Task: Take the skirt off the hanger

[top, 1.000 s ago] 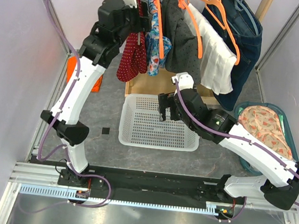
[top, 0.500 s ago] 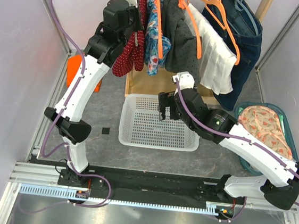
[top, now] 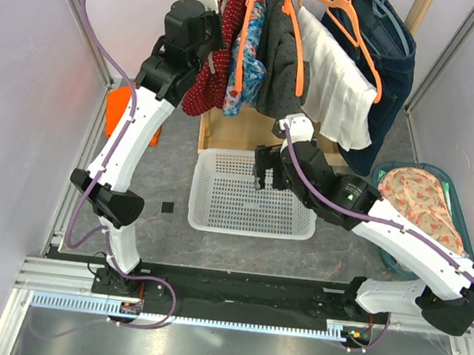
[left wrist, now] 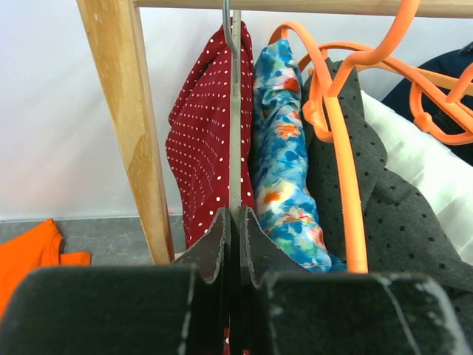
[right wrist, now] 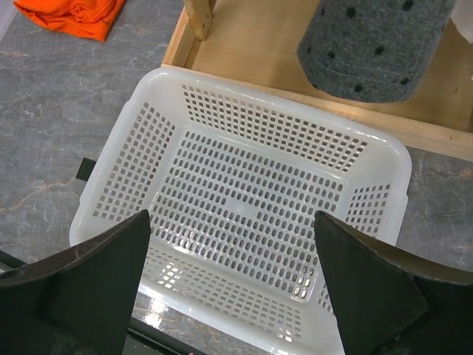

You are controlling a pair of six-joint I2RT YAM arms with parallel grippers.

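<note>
A red skirt with white dots (left wrist: 203, 140) hangs from a thin grey hanger (left wrist: 235, 111) hooked on the wooden rail, leftmost on the rack (top: 205, 94). My left gripper (left wrist: 235, 213) is up at the rack (top: 210, 49), shut on the grey hanger's arm well below the hook, and the red fabric falls to the left of the hanger's arm. My right gripper (right wrist: 230, 216) stands wide open with nothing between its fingers, hovering over the white perforated basket (right wrist: 140, 155), lower than the clothes in the top view (top: 268, 171).
To the right of the skirt hang a blue floral garment (left wrist: 284, 170), a grey dotted one (left wrist: 384, 200) on an orange hanger (left wrist: 344, 163), a white one (top: 341, 78) and denim (top: 393, 67). A wooden post (left wrist: 129, 126) stands left. Orange cloth (right wrist: 70, 15) lies on the floor. A teal tub (top: 458, 209) sits right.
My left gripper has shut on the grey hanger's arm. The hanging clothes have swung left and bunched together. The right arm has barely moved.
</note>
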